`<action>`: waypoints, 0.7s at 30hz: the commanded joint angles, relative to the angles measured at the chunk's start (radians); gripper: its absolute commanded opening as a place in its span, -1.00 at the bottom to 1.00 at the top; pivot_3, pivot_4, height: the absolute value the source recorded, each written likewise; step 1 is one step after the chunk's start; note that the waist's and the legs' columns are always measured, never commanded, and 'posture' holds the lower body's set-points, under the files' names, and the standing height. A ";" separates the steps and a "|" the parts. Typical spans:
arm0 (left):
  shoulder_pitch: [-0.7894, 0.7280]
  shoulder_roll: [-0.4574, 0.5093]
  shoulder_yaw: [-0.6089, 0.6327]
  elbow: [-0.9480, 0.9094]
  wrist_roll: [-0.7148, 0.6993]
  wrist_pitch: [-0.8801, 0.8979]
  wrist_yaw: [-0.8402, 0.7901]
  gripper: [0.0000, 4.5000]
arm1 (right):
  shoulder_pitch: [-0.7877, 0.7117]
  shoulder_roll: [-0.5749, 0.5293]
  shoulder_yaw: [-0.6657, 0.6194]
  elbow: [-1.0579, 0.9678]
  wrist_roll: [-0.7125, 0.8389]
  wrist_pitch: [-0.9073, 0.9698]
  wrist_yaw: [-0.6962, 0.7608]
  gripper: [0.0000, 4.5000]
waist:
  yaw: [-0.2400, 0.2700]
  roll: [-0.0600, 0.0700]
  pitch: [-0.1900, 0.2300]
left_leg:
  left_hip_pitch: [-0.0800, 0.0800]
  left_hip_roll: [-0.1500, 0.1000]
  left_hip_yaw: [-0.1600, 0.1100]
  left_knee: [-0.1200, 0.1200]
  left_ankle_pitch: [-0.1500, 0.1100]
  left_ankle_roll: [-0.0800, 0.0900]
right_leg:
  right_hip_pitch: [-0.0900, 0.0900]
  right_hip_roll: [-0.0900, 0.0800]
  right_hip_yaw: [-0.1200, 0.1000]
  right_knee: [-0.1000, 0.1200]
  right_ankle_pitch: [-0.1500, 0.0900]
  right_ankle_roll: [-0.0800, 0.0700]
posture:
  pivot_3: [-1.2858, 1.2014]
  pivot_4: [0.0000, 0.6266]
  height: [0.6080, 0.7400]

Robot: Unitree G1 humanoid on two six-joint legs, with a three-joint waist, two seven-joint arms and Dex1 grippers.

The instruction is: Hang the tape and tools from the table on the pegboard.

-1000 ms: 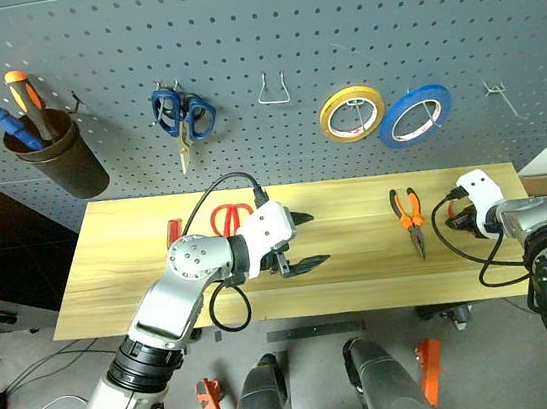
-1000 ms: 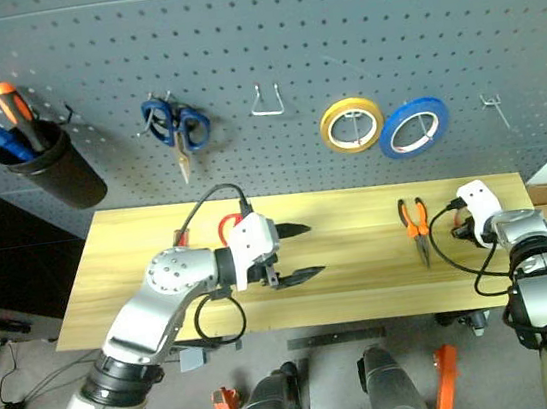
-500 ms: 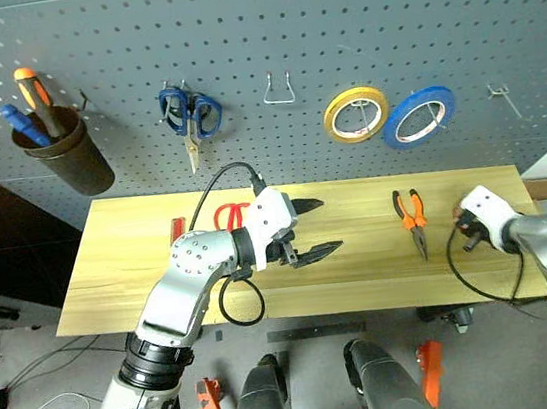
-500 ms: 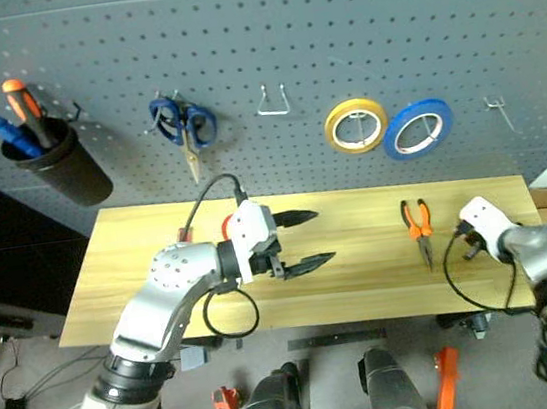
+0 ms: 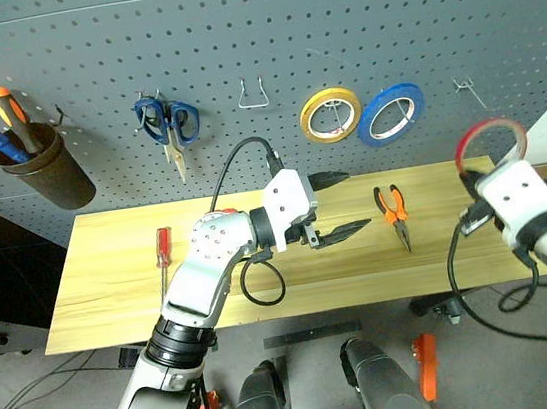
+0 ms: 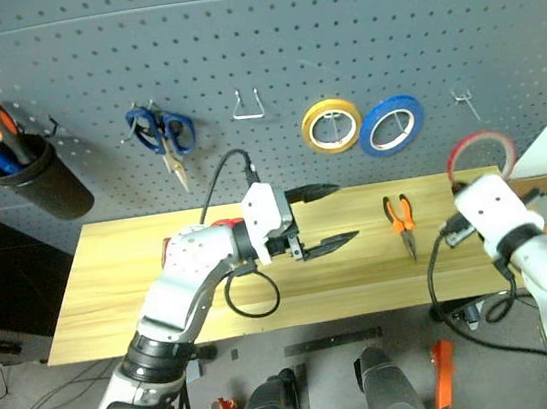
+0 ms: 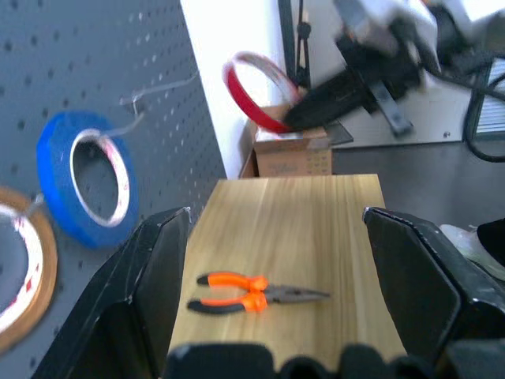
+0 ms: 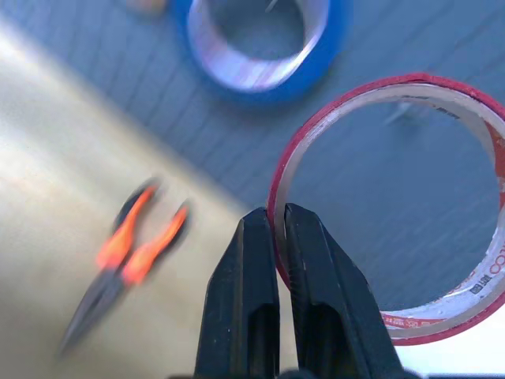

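Wooden table [image 5: 113, 286] below grey pegboard [image 5: 261, 35].

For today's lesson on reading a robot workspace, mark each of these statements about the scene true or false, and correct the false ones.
1. The right gripper has its fingers shut on the red tape ring. True.
2. The orange-handled pliers hang on the pegboard. False: they lie on the table.
3. The left gripper holds the red-handled screwdriver. False: its fingers are open and empty; the screwdriver lies on the table.
4. The yellow tape roll and blue tape roll hang side by side on the pegboard. True.
5. The blue-handled scissors lie on the table. False: they hang on the pegboard.
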 commanded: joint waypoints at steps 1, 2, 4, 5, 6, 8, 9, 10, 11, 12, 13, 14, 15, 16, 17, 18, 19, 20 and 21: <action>-0.039 -0.021 0.026 0.009 0.008 -0.048 0.027 0.68 | -0.111 0.003 -0.038 0.123 0.023 -0.022 -0.037 -0.99 | -0.001 0.000 0.000 | 0.000 0.000 0.000 0.000 0.000 0.000 | 0.000 0.000 0.000 0.000 0.000 0.000 | -0.17 -0.23 1.00; -0.044 -0.024 0.028 0.014 0.007 -0.052 0.031 0.68 | -0.148 0.007 -0.045 0.185 0.036 -0.036 -0.042 -0.99 | -0.001 0.000 -0.001 | -0.001 0.000 0.000 0.000 0.000 0.000 | 0.000 0.000 0.000 0.000 0.000 0.000 | -0.16 -0.24 1.00; -0.044 -0.021 0.028 0.020 0.009 -0.060 0.030 0.68 | -0.194 0.008 -0.047 0.284 0.052 -0.074 -0.045 -0.99 | 0.000 0.001 -0.001 | -0.001 0.000 0.000 0.000 0.000 0.001 | 0.000 0.000 0.000 0.000 0.003 -0.005 | -0.15 -0.27 1.00; -0.044 -0.019 0.028 0.021 0.010 -0.063 0.029 0.68 | -0.221 0.004 -0.042 0.345 0.057 -0.103 -0.044 -0.99 | 0.000 0.001 -0.002 | -0.001 0.000 -0.001 -0.001 0.000 0.001 | -0.001 0.000 -0.001 0.000 0.003 -0.006 | -0.15 -0.28 1.00; -0.045 -0.016 0.029 0.023 0.010 -0.063 0.029 0.68 | -0.248 0.000 -0.038 0.405 0.061 -0.132 -0.043 -0.99 | 0.000 0.001 -0.002 | -0.002 0.000 -0.001 -0.001 0.000 0.001 | -0.001 0.000 -0.001 0.000 0.004 -0.006 | -0.15 -0.27 1.00; -0.048 -0.014 0.034 0.031 0.013 -0.065 0.032 0.68 | -0.309 -0.008 -0.031 0.535 0.071 -0.188 -0.041 -0.99 | -0.001 0.001 -0.002 | -0.003 0.000 -0.001 -0.001 -0.001 0.001 | -0.002 -0.001 -0.001 0.000 0.004 -0.006 | -0.14 -0.23 1.00; -0.048 -0.011 0.037 0.034 0.015 -0.065 0.033 0.68 | -0.345 -0.007 -0.028 0.603 0.080 -0.215 -0.038 -0.99 | -0.002 0.001 -0.002 | -0.004 0.000 0.000 -0.001 -0.001 0.002 | -0.002 -0.001 -0.001 0.000 0.004 -0.006 | -0.14 -0.24 1.00; -0.048 -0.009 0.039 0.035 0.017 -0.065 0.035 0.68 | -0.377 -0.004 -0.028 0.659 0.093 -0.235 -0.034 -0.99 | -0.003 0.001 -0.002 | -0.004 0.000 0.000 -0.001 -0.001 0.002 | -0.003 -0.001 -0.001 0.000 0.004 -0.006 | -0.14 -0.25 1.00; -0.049 -0.008 0.043 0.037 0.015 -0.062 0.037 0.68 | -0.410 0.002 -0.029 0.712 0.106 -0.249 -0.029 -0.99 | -0.003 0.001 -0.002 | -0.004 0.000 0.000 -0.001 -0.001 0.002 | -0.003 -0.001 -0.001 0.000 0.004 -0.006 | -0.14 -0.25 1.00; -0.049 -0.007 0.048 0.040 0.014 -0.061 0.040 0.68 | -0.434 0.005 -0.029 0.754 0.112 -0.265 -0.031 -0.99 | -0.003 0.001 -0.002 | -0.004 0.000 0.000 0.000 -0.001 0.002 | -0.003 -0.001 -0.001 0.000 0.004 -0.007 | -0.14 -0.24 1.00; -0.049 -0.006 0.052 0.045 0.014 -0.060 0.044 0.68 | -0.450 0.009 -0.028 0.786 0.118 -0.277 -0.034 -0.99 | -0.003 0.001 -0.002 | -0.004 0.000 0.000 0.000 -0.001 0.002 | -0.003 -0.001 -0.001 0.000 0.004 -0.007 | -0.13 -0.23 1.00; -0.048 -0.004 0.059 0.051 0.012 -0.057 0.049 0.68 | -0.456 0.014 -0.021 0.805 0.123 -0.288 -0.028 -0.99 | -0.002 0.001 -0.002 | -0.004 0.000 -0.001 0.000 -0.001 0.002 | -0.003 -0.001 -0.001 0.000 0.004 -0.007 | -0.13 -0.22 1.00; -0.046 0.002 0.069 0.062 0.013 -0.055 0.053 0.68 | -0.447 0.030 -0.014 0.799 0.134 -0.285 -0.026 -0.99 | -0.002 0.001 -0.002 | -0.004 0.000 -0.001 0.000 -0.001 0.002 | -0.003 -0.001 -0.001 0.000 0.004 -0.007 | -0.13 -0.23 1.00; -0.045 0.006 0.076 0.068 0.012 -0.052 0.056 0.68 | -0.440 0.041 -0.009 0.792 0.143 -0.282 -0.023 -0.99 | -0.001 0.001 -0.002 | -0.004 0.000 -0.001 0.000 -0.001 0.002 | -0.003 -0.001 -0.001 0.000 0.004 -0.007 | -0.13 -0.23 1.00; -0.044 0.012 0.083 0.074 0.010 -0.050 0.055 0.68 | -0.429 0.052 -0.004 0.777 0.150 -0.271 -0.020 -0.91 | -0.001 0.001 -0.002 | -0.004 0.000 -0.001 0.000 -0.001 0.002 | -0.003 -0.001 -0.001 0.000 0.004 -0.007 | -0.13 -0.22 1.00; -0.040 0.024 0.089 0.082 0.009 -0.052 0.048 0.68 | -0.412 0.061 0.004 0.757 0.151 -0.259 -0.019 -0.81 | -0.001 0.001 -0.002 | -0.004 0.000 -0.001 0.000 -0.001 0.002 | -0.003 -0.001 -0.001 0.000 0.004 -0.007 | -0.13 -0.22 1.00; -0.034 0.048 0.096 0.099 0.015 -0.063 0.033 0.68 | -0.386 0.073 0.015 0.729 0.155 -0.237 -0.019 -0.70 | -0.001 0.001 -0.002 | -0.004 0.000 -0.001 0.000 -0.001 0.002 | -0.003 -0.001 -0.001 0.000 0.004 -0.007 | -0.13 -0.19 1.00; -0.026 0.077 0.106 0.123 0.022 -0.074 0.018 0.68 | -0.349 0.090 0.025 0.683 0.162 -0.201 -0.024 -0.56 | -0.001 0.001 -0.002 | -0.004 0.001 -0.001 0.000 -0.001 0.002 | -0.003 -0.001 -0.001 0.000 0.004 -0.007 | -0.13 -0.18 1.00; -0.019 0.107 0.113 0.148 0.032 -0.088 0.003 0.68 | -0.312 0.104 0.038 0.633 0.163 -0.158 -0.031 -0.42 | -0.001 0.001 -0.002 | -0.004 0.001 -0.001 0.000 -0.001 0.002 | -0.003 -0.001 -0.001 0.001 0.004 -0.007 | -0.13 -0.18 1.00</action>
